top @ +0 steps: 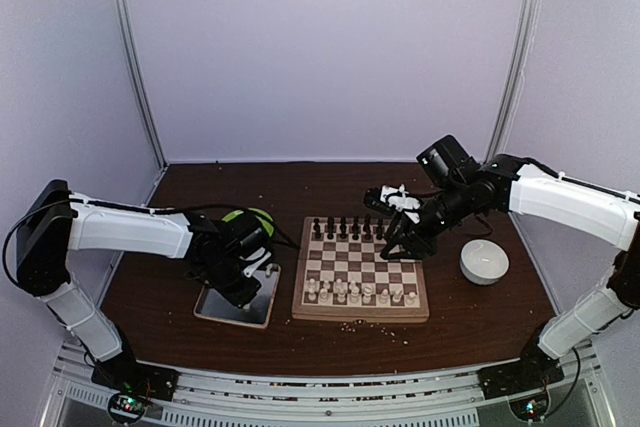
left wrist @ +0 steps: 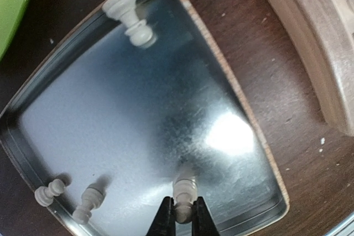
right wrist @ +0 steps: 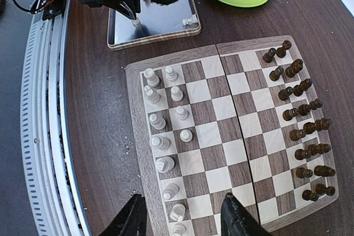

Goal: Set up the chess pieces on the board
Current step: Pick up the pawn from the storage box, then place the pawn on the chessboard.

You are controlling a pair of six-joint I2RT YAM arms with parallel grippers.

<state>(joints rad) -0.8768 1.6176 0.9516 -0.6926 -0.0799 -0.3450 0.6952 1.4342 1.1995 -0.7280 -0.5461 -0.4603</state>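
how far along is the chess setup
Done: dark pieces stand in two rows on the board; white pieces line the edge row and part of the next. In hand: the left jaws are shut on a white piece in the tray. Left: that one plus the other white pieces lying in the tray.

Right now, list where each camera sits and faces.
Top external: high behind the robot, facing down on the board; left arm, right arm show.
Left wrist: looks down into the tray; left end effector pinches a white piece.
Right wrist: looks down on the board; open right end effector at bottom.
Shared: board and tray in all.
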